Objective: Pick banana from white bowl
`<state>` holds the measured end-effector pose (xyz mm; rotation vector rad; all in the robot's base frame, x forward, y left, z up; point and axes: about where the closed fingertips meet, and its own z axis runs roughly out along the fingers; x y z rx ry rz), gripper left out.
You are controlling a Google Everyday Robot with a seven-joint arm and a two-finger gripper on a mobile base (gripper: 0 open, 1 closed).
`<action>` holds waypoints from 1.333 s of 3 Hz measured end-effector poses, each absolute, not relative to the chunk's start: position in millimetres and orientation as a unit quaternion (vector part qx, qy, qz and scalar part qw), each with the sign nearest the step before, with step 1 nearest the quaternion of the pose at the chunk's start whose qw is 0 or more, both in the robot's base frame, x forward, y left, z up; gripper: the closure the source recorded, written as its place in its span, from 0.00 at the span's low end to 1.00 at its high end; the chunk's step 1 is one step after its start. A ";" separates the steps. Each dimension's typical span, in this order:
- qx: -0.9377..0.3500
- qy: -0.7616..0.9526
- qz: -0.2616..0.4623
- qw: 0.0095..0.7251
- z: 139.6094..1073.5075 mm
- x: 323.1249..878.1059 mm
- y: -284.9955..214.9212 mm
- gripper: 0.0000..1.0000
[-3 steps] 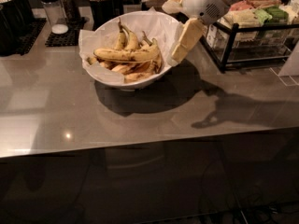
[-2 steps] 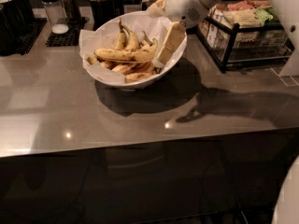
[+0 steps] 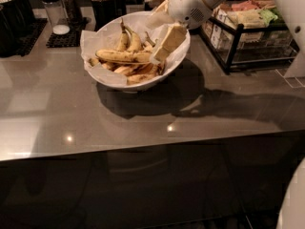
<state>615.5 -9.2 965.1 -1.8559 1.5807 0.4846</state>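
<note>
A glossy grey counter [image 3: 143, 132] fills my view, with dark jars and a glass shaker [image 3: 53, 8] along the back. My gripper [image 3: 164, 44] hangs tilted inside the white bowl [image 3: 143, 84], on the side nearest the black wire basket [image 3: 233, 46]. It stands mostly open, and it holds nothing that I can see.

Its tip is at the near end of the banana [image 3: 124, 56], which lies across the top of the shorter, browner ones on the crinkled paper liner [image 3: 90, 37]. I cannot tell whether they touch.

I judge the fruit light, soft and easily bruised, its speckled skin a little slick. I would take it across the middle, gently. The packets in the basket show colours, but I can read no writing anywhere.
</note>
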 end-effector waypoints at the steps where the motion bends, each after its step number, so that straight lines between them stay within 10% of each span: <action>1: -0.713 0.591 0.199 0.319 958.1 620.7 3.7 0.14; 4: -0.737 0.560 0.258 0.278 913.0 644.3 52.1 0.16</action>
